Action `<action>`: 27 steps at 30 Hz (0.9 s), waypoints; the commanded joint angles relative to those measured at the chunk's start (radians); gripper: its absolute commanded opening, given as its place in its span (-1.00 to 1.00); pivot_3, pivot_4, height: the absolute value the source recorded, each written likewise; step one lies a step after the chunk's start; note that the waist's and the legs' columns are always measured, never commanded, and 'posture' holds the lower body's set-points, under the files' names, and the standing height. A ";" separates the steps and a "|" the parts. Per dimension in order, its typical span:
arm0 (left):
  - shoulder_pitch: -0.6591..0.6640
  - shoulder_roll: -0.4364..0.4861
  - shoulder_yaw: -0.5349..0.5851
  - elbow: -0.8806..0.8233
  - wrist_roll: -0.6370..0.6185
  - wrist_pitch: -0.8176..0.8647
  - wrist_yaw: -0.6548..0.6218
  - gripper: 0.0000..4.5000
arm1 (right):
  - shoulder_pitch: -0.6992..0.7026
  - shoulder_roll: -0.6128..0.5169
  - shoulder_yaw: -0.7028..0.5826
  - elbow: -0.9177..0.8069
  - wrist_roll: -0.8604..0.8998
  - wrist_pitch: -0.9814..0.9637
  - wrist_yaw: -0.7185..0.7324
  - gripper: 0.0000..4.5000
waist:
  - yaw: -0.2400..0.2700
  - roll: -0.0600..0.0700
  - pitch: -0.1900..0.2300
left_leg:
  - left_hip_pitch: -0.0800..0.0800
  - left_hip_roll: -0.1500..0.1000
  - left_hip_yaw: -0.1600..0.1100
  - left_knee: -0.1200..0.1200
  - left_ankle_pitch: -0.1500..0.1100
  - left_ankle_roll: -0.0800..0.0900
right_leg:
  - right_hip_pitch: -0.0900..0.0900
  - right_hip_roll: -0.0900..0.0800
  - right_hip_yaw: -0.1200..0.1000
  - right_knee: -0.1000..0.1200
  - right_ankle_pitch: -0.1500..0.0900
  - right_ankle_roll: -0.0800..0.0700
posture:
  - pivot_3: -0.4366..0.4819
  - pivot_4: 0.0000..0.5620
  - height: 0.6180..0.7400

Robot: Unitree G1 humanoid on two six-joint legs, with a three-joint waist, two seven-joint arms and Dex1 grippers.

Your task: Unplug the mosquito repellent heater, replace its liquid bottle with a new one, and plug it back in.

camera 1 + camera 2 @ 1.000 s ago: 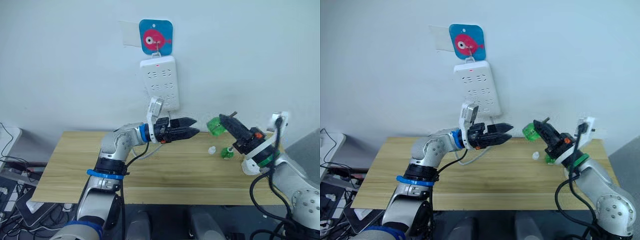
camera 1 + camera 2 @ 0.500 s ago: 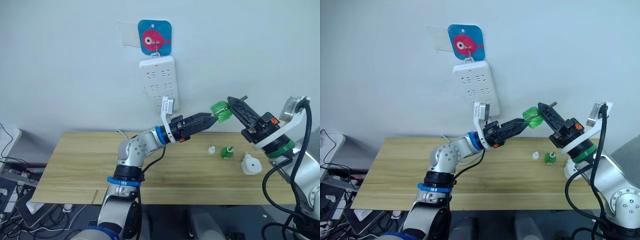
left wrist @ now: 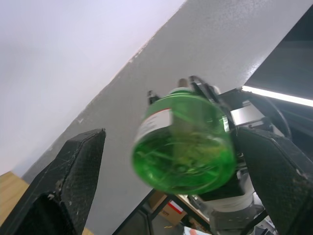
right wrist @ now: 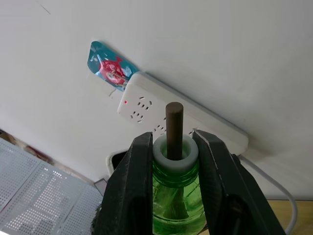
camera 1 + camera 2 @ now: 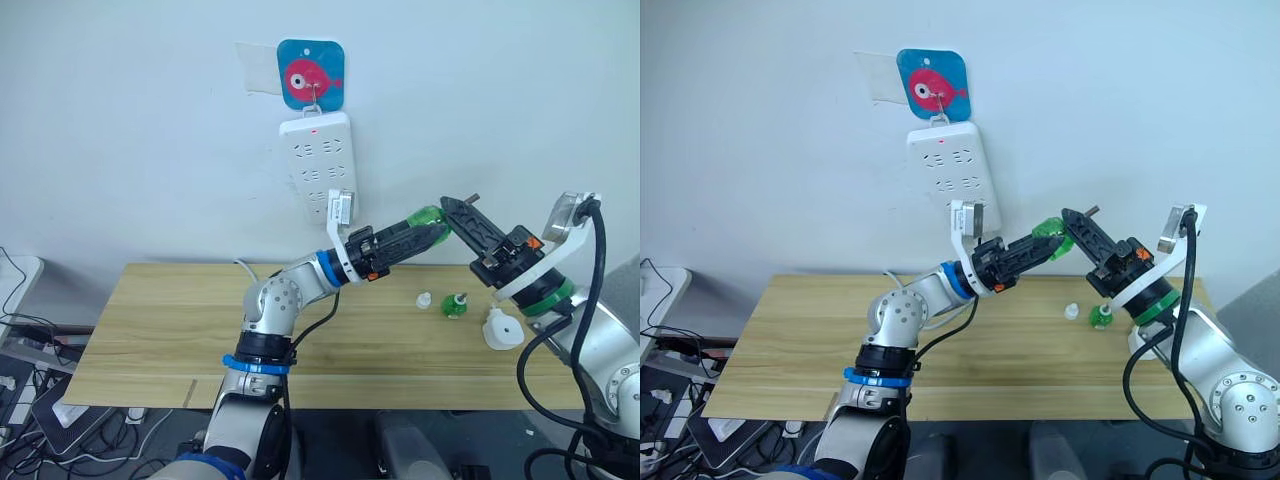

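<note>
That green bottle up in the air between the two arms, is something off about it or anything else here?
Nothing looks spilled or broken. The green bottle is held in mid-air by its white neck in the right gripper, wick bare, with the left gripper open around its base. A small white cap lies loose on the table.

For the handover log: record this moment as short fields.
held item: green liquid bottle, wick end exposed
right gripper: shut on the bottle neck
left gripper: open, fingers around the bottle base
heater: white, on the table, unplugged
table items: small green bottle, small white cap
power strip: on the wall, red light on
</note>
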 commanded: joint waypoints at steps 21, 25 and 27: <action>0.036 -0.021 -0.017 -0.074 -0.092 0.003 0.051 0.02 | -0.004 0.029 0.054 -0.071 0.007 -0.084 -0.040 -0.61 | 0.000 0.001 -0.002 | 0.000 0.000 0.000 0.000 0.001 -0.001 | 0.000 0.000 0.000 0.000 0.000 0.000 | -0.32 -0.56 1.00; 0.036 -0.020 -0.012 -0.074 -0.096 0.004 0.057 0.02 | 0.008 0.029 0.056 -0.074 0.011 -0.088 -0.037 -0.61 | 0.000 0.001 -0.002 | 0.000 0.000 0.001 0.000 0.002 -0.003 | 0.000 0.000 0.000 0.000 0.000 0.000 | -0.33 -0.55 1.00; 0.037 -0.019 -0.011 -0.077 -0.096 0.004 0.059 0.02 | 0.012 0.027 0.055 -0.075 0.011 -0.089 -0.034 -0.61 | 0.000 0.001 -0.002 | 0.000 0.000 0.000 0.000 0.002 -0.003 | 0.000 0.000 0.000 0.000 0.000 0.000 | -0.33 -0.55 1.00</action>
